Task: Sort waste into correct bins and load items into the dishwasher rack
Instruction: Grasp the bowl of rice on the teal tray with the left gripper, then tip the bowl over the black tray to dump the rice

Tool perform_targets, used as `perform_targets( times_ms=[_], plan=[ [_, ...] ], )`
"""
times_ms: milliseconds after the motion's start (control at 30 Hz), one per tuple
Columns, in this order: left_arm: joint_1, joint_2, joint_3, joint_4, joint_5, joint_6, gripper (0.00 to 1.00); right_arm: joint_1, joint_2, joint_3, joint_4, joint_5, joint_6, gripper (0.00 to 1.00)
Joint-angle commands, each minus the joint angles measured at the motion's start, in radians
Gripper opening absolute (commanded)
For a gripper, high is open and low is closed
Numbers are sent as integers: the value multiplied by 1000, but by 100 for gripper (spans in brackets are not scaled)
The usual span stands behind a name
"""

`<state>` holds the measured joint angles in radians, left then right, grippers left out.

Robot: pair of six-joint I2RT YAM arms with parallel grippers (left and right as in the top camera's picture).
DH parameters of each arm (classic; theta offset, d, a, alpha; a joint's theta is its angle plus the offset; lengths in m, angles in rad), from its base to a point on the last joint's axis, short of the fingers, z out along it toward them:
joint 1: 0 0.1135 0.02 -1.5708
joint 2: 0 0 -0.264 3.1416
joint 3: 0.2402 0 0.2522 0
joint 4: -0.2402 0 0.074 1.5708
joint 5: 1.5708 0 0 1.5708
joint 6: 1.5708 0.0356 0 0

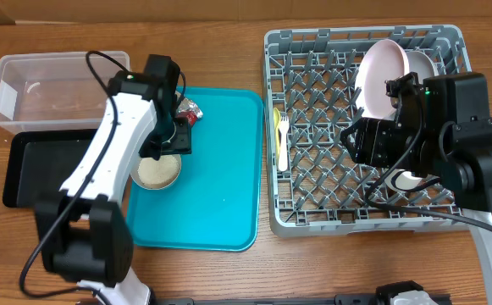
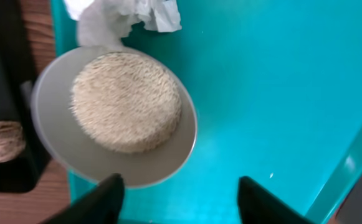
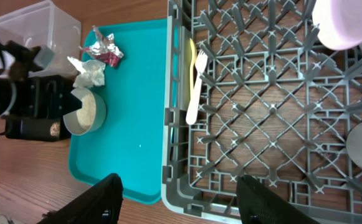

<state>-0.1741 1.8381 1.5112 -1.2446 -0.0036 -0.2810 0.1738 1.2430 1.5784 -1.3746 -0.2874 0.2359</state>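
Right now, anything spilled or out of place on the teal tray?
No spill. The small white bowl sits upright, packed with rice, the crumpled napkin against its rim and the red wrapper just beyond, all on the teal tray. One white speck, perhaps a grain, lies loose.

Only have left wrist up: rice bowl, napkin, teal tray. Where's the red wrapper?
Observer: The red wrapper is on the teal tray, beside the napkin, on the side away from the bowl.
Operator: Anything in the rack yet?
Observer: Yes. A yellow spoon and a white fork lie along the left edge of the rack.
Operator: Right gripper?
Observer: The right gripper is open and empty, above the rack.
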Motion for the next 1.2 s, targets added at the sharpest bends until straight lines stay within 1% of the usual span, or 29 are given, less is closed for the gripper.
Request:
perform_targets(
  times_ms=[0,100,200,300,333,367,433,500,667,800,1000,1167],
  plan=[
    [4,71,-8,9,22,11,52,4,1,10,1,6,3,63],
    [4,127,-8,27,23,11,50,4,1,10,0,6,3,62],
    [3,179,-8,35,23,10,42,4,1,10,3,6,3,62],
    [5,206,-8,43,18,11,42,4,1,10,2,6,3,62],
    [5,213,-9,50,19,11,40,4,1,10,2,6,3,62],
    [5,216,-9,53,20,10,35,4,1,10,3,6,3,62],
    [5,217,-9,52,20,1,18,4,1,10,3,6,3,62],
    [5,215,-8,45,22,-5,4,4,1,10,2,7,3,62],
    [6,207,-6,-11,30,-30,4,4,1,10,2,7,3,62],
    [10,147,7,-48,30,-38,4,4,1,10,2,7,3,62],
    [51,-45,64,-93,28,-49,4,4,1,10,0,7,3,62],
    [132,-205,72,-109,30,-48,4,4,1,10,0,7,3,61]
  ],
)
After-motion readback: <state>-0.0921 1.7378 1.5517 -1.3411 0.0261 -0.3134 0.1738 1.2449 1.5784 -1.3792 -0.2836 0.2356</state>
